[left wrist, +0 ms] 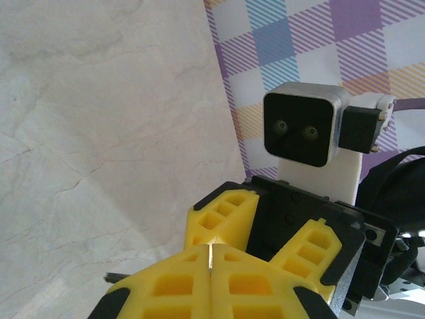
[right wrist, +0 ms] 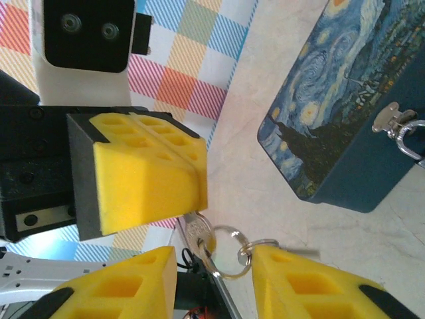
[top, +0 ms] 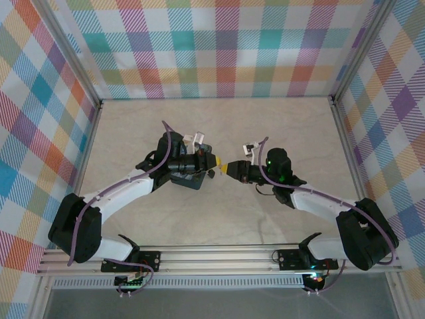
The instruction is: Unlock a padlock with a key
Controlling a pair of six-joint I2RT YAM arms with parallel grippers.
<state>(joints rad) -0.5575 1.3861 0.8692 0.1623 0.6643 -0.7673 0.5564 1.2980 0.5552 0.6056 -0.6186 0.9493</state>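
My left gripper is shut on the key, whose round silvery head sticks out below its yellow fingers. In the left wrist view the key is a thin sliver between the closed pads. Linked key rings hang from the head. They lie between the fingers of my right gripper, which faces the left one with its jaws apart. The padlock's silvery shackle hangs at the hasp of the blue-print box. Its body is cut off by the frame edge.
The box sits on the marble-look tabletop under the left wrist. Both arms meet tip to tip at the table's middle. Plaid walls close the back and sides. The right wrist's camera block faces the left gripper.
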